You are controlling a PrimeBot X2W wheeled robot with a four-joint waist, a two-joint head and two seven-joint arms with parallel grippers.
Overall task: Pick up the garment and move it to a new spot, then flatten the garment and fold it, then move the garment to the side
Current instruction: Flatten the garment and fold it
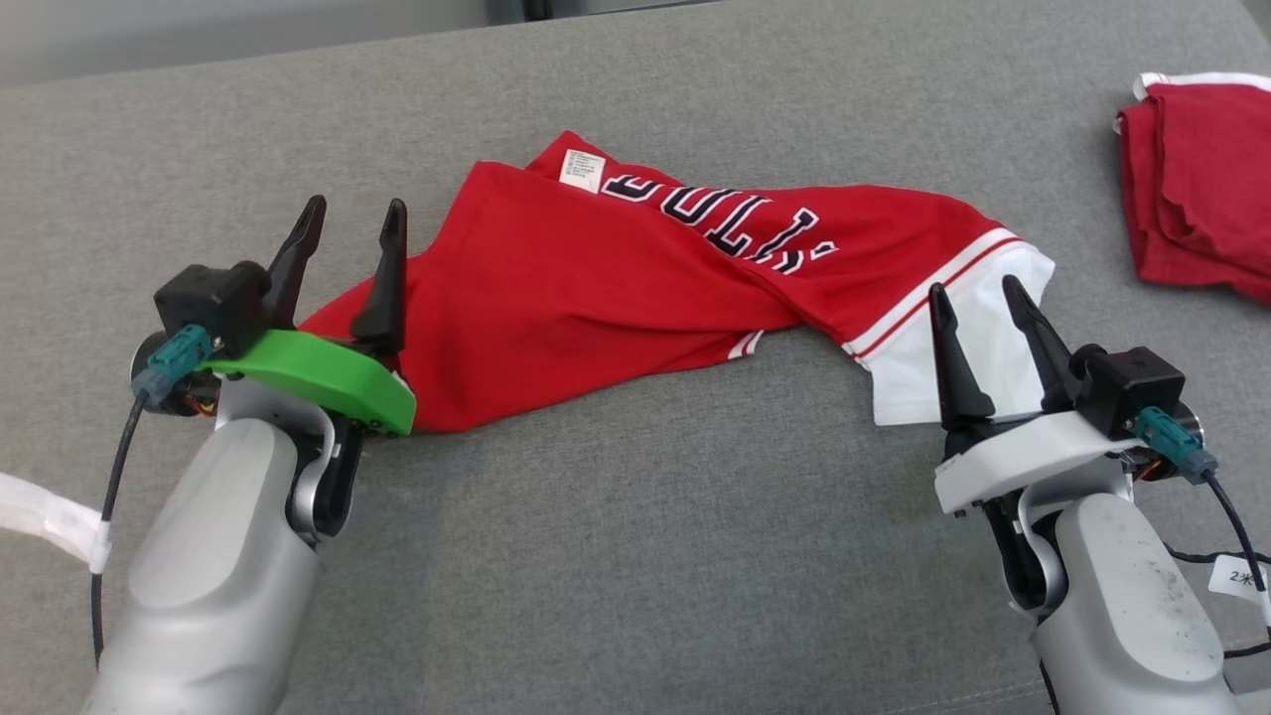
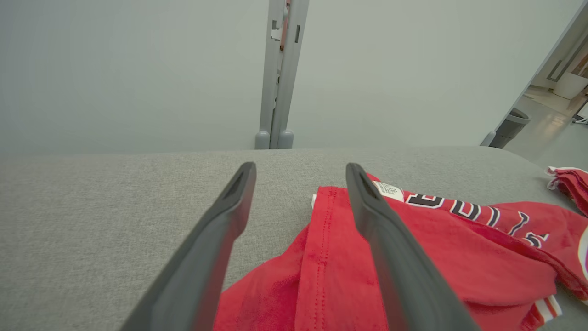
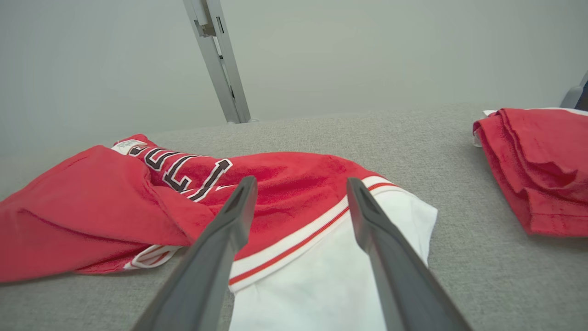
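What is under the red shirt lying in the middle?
The red shirt rests on the grey cushion, which shows all around it. Its own folded layers cover whatever else might lie beneath; nothing pokes out.

The place looks like a robotics lab or test room in an office-type building. A broad grey fabric-covered work surface (image 1: 635, 556) stands against plain pale partition panels (image 2: 115, 69) joined by a metal post (image 2: 280, 69). At the right edge of the left wrist view are a polished floor (image 2: 546, 122) and a dark bin (image 2: 512, 124).
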